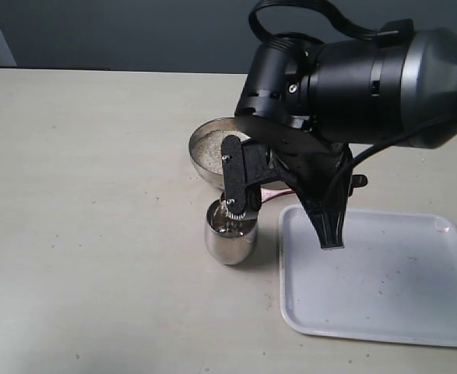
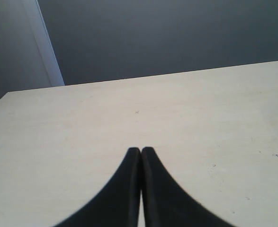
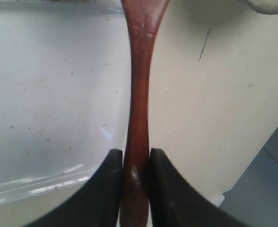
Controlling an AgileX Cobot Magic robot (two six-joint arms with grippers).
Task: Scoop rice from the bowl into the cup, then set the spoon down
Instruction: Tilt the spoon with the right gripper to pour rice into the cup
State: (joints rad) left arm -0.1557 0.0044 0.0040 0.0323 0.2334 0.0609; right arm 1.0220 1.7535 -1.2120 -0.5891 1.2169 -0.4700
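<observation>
Rice could scatter from here. Tray: its edge lies close by, so the arm might clip it. Bowl, holding the rice, could slide if bumped. Cup, narrow, might tip or be missed. Spoon, clamped by the right gripper, may twist. Left gripper is pressed together.

A: What lay on the pale beige tabletop?
B: A shallow white rectangular plastic tray, faintly speckled.
A: And beyond the tabletop?
B: A dark grey wall stood behind its far edge.
</observation>
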